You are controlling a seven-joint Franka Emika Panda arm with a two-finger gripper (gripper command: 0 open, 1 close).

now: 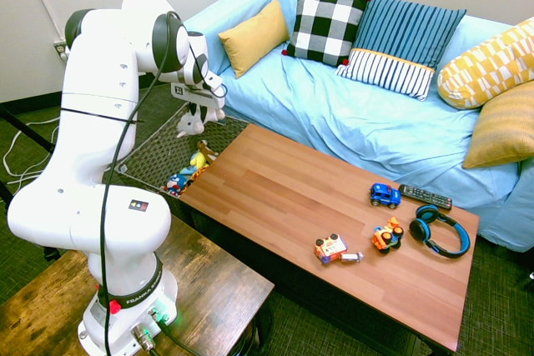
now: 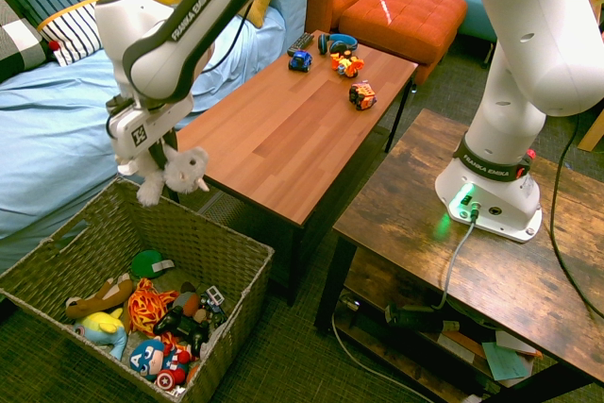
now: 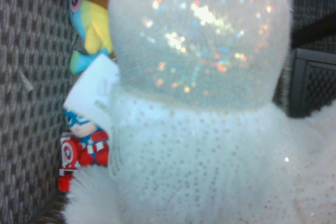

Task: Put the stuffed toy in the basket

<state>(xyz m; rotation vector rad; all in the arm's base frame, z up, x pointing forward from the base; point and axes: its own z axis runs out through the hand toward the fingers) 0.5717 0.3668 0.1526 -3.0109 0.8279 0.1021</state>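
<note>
White stuffed toy point(image 3: 194, 150), held in pincer point(image 2: 162, 158), above woven basket point(image 2: 219, 257)

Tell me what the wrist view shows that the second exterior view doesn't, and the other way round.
Only the wrist view: the glittery fabric on the stuffed toy.

Only the second exterior view: the gripper shut on the toy above the basket, the black game controller, the orange ottoman, the blue toy car and the headphones.

Both: the stuffed toy, part of the woven basket, the Captain America plush, and the yellow-and-blue plush.
</note>
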